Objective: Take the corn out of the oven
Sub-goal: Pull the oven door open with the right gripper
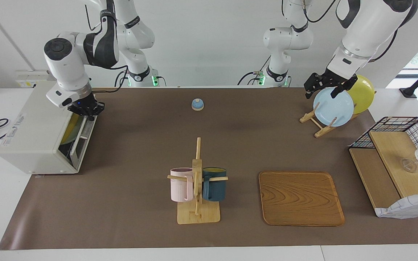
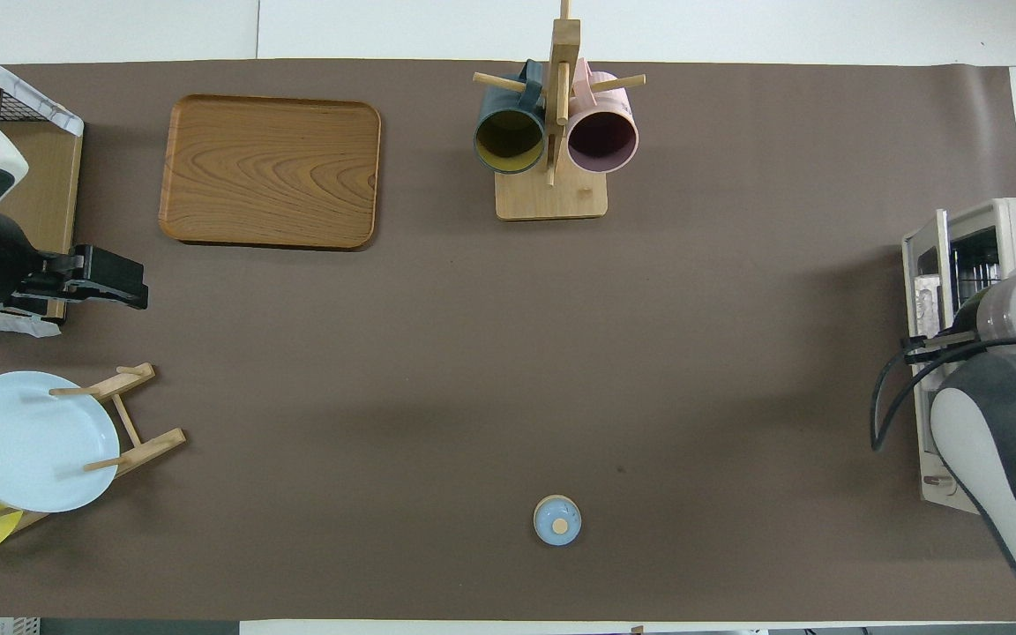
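Facing view: placed high across the table (image 1: 129, 152), looking at both robots from some distance. Overhead view: placed above the middle of the table, looking steeply down. Shared: same table, turned by half a circle.

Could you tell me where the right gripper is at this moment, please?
In the facing view, the right gripper sits shut at the top edge of the oven door, which is pulled partly open, at the right arm's end of the table.

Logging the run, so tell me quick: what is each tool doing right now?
Left tool: open, holding nothing, high up beside the plate rack.
Right tool: shut at the oven door's top edge.
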Available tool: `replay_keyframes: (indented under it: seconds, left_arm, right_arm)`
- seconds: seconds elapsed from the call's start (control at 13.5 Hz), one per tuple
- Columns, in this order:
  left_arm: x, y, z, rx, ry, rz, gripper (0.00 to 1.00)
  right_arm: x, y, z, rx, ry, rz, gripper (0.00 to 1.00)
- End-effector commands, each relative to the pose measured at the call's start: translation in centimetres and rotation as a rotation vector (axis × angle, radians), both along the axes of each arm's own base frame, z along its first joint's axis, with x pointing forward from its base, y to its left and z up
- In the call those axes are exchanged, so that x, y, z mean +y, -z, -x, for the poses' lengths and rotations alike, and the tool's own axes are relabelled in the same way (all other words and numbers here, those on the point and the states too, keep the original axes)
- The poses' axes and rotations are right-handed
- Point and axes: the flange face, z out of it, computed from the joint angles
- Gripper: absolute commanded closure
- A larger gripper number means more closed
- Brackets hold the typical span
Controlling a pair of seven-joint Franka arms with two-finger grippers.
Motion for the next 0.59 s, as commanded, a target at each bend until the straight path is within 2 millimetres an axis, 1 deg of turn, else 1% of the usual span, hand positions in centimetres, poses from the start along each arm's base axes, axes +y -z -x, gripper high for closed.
replay_keyframes:
  seconds: [0.0,0.15,0.22,0.37,0.52]
  left_arm:
    - [0.2,-0.1,-0.5,-0.016,-0.002,-0.017,0.0]
    - [0.1,-0.1,-0.5,-0.016,-0.001,-0.017,0.0]
    - [0.1,-0.1,-0.5,-0.014,-0.001,-0.017,0.0]
    - [0.2,-0.1,-0.5,-0.014,-0.004,-0.017,0.0]
    - [0.1,-0.1,-0.5,-0.014,-0.001,-0.017,0.0]
  right_arm:
    - [-1.4,5.7,-2.8,-0.043,-0.011,0.001,1.0]
    - [0.1,7.0,-3.5,-0.055,-0.04,-0.003,1.0]
    - [0.6,7.5,-3.5,-0.066,-0.044,-0.005,1.0]
    - [1.7,8.9,-2.7,-0.09,-0.051,-0.011,1.0]
    - [1.8,10.8,-2.1,-0.106,-0.056,-0.019,1.0]
